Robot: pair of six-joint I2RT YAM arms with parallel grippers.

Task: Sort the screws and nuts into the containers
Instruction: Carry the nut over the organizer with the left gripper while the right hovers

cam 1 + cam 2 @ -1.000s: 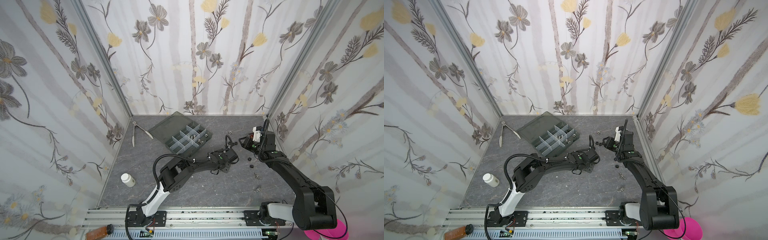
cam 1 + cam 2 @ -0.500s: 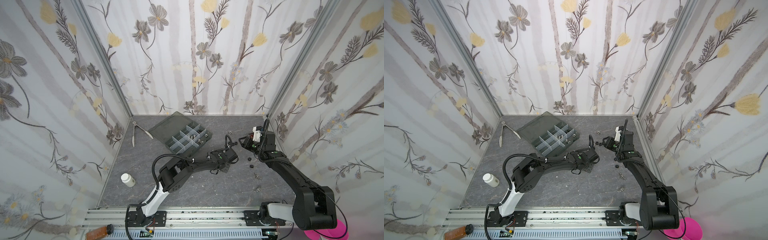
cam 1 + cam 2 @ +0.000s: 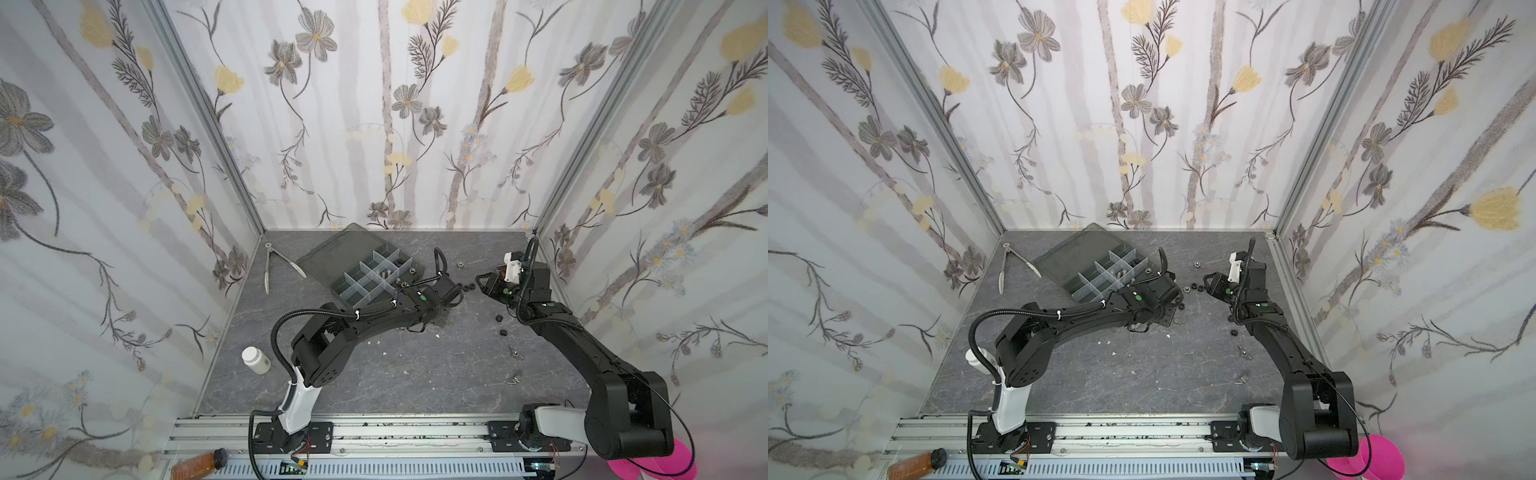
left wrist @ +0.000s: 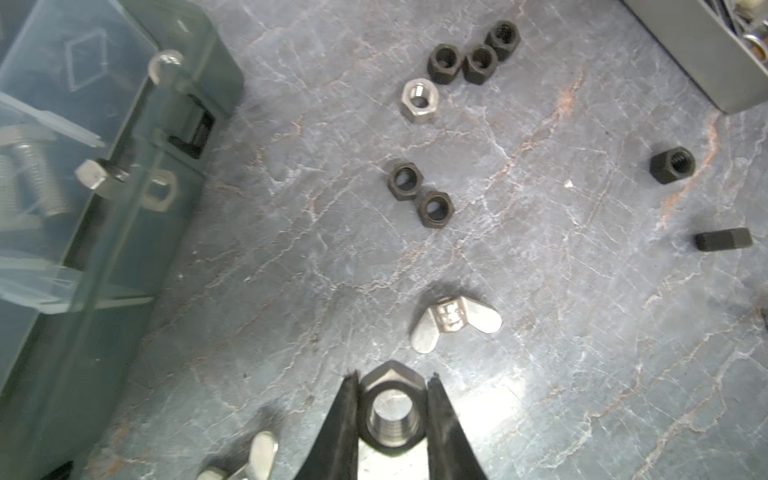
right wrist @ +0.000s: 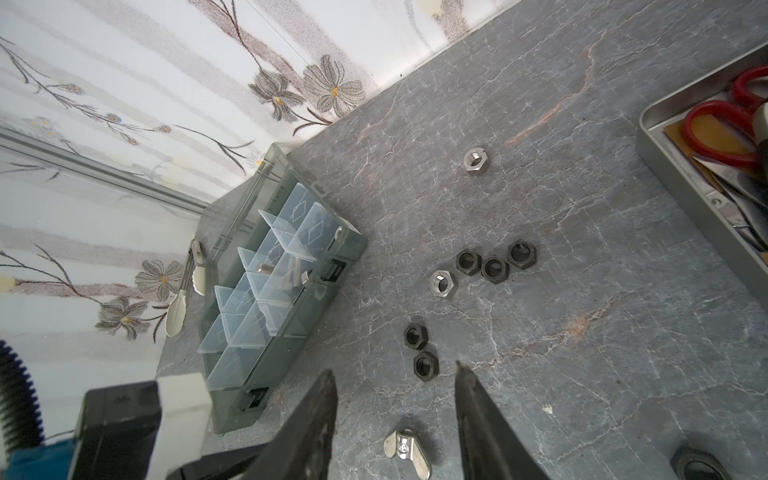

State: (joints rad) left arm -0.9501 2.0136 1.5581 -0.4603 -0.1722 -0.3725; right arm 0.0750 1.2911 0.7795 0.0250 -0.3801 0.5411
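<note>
In the left wrist view my left gripper (image 4: 393, 378) is shut on a silver hex nut (image 4: 392, 411), low over the table beside the organizer box (image 4: 83, 216). Silver screws (image 4: 41, 183) lie in one of its containers (image 5: 266, 268). Loose nuts lie ahead: three black ones (image 4: 478, 62), a silver one (image 4: 419, 102) and a black pair (image 4: 419, 195). My right gripper (image 5: 395, 370) is open above the table, holding nothing, with the black pair (image 5: 419, 349) just beyond its fingertips. In both top views the box (image 3: 374, 274) (image 3: 1100, 270) sits at the back left.
A silver wing nut (image 5: 405, 453) lies under the right gripper. A metal tray with red-handled scissors (image 5: 665, 174) stands at the right. Tongs (image 3: 272, 266) lie by the left wall, with a white bottle (image 3: 255, 359) nearer the front. Small silver pieces (image 3: 514, 352) lie at the right.
The left gripper's fingers have closed in on the silver nut. The left arm has risen and shifted toward the box; the right arm has not visibly shifted.
</note>
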